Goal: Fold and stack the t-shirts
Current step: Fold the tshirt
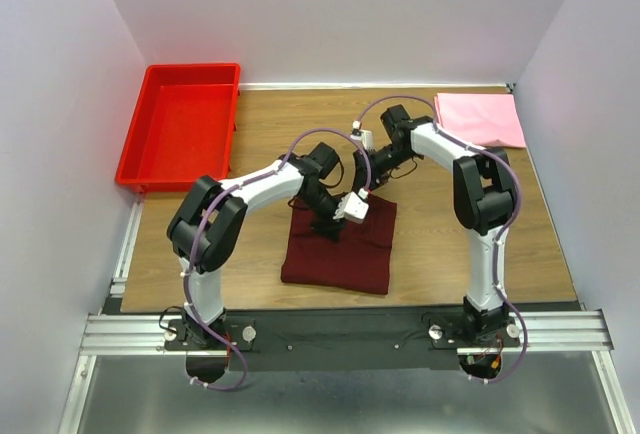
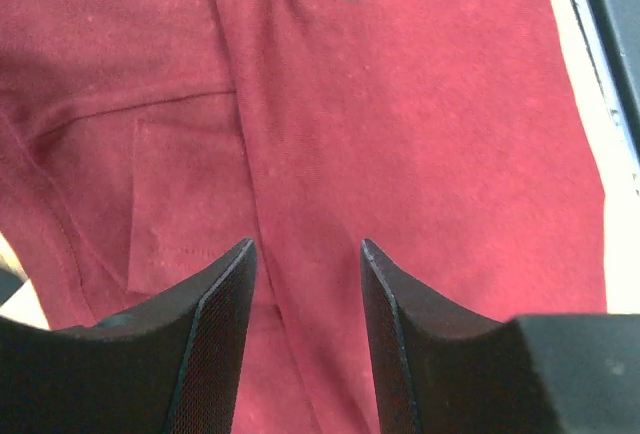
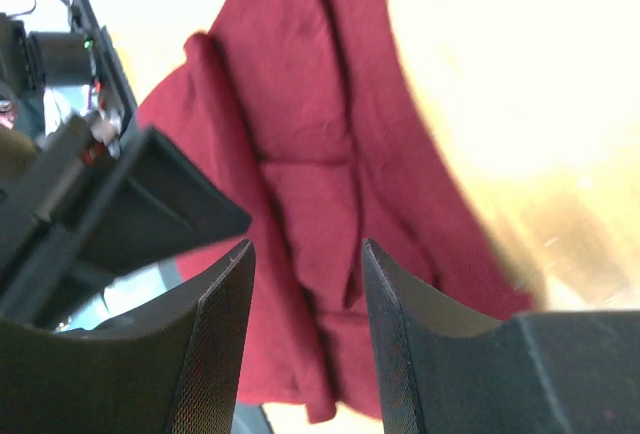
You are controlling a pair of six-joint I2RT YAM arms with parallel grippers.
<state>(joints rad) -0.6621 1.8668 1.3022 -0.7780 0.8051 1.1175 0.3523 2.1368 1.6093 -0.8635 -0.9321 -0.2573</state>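
Left tool (image 2: pixel 308 244): we find its two fingers parted to a middling gap with nothing between them, poised over the dark maroon t-shirt (image 1: pixel 338 254); through the gap we see bare cloth, a stitched hem and a long crease running lengthwise; whether the fingertips touch the cloth we cannot tell. Right tool (image 3: pixel 308 244): likewise parted and empty, hanging above the same shirt near its far edge; in its wrist view the left arm's black wrist crosses the left side of the picture, close beside it. From the top view we note both tools meeting over the far part of the maroon shirt, the left arm reaching in from the left, the right arm bending in from the right. The maroon shirt lies folded into a rough rectangle at the middle of the wooden tabletop (image 1: pixel 450 244), towards the near edge, between the two arm bases; the light pink t-shirt (image 1: pixel 480 119) lies folded flat at the far right corner, well apart from it; a red plastic bin (image 1: pixel 135 154) sits at the far left corner.
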